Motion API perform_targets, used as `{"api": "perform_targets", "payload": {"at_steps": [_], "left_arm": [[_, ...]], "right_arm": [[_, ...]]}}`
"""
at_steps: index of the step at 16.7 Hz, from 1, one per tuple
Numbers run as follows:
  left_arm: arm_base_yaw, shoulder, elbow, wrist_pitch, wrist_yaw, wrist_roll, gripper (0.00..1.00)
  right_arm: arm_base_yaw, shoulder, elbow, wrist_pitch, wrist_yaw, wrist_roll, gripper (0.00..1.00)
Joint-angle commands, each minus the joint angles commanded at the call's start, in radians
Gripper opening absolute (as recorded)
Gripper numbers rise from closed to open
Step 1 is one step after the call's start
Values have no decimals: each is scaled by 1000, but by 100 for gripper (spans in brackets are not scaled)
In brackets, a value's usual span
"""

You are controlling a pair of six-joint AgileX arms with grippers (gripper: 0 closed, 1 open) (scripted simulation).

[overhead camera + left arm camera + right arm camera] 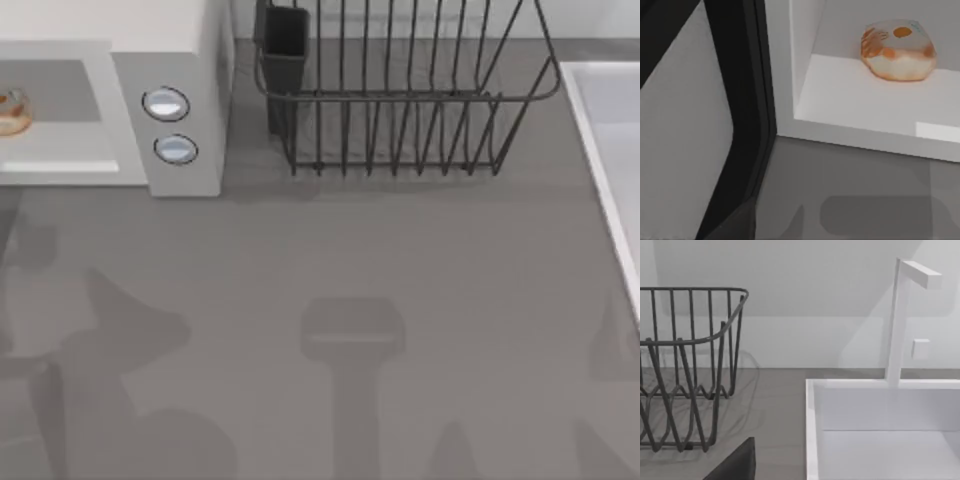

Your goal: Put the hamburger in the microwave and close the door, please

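A: Top view, status?
B: The hamburger (12, 110) lies inside the microwave (180, 60), at the table's far left on the grey worktop (400, 260); a wire dish rack (400, 100) stands just beside.

A: Left wrist view?
B: The hamburger (898, 50) rests on the white cavity floor. It looks light and soft. A dark claw part shows; its state cannot be told.

A: Right wrist view?
B: Rack, white sink (812, 430), faucet (897, 325). Claw state cannot be told. Take the door by its bar handle; expect a stiff, light swing.

Hamburger (12, 111) in microwave (185, 60) (far left, prob. open); rack (400, 100) right.
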Motion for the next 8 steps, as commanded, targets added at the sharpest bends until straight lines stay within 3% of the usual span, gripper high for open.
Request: {"api": "perform_targets", "payload": {"at_steps": [4, 8], "left_arm": [[-15, -66, -23, -19, -5, -4, 100], [-63, -278, -97, -80, -23, -17, 100]], "right_arm": [[0, 0, 0, 0, 0, 0, 100], [0, 0, 0, 0, 0, 0, 100]]}}
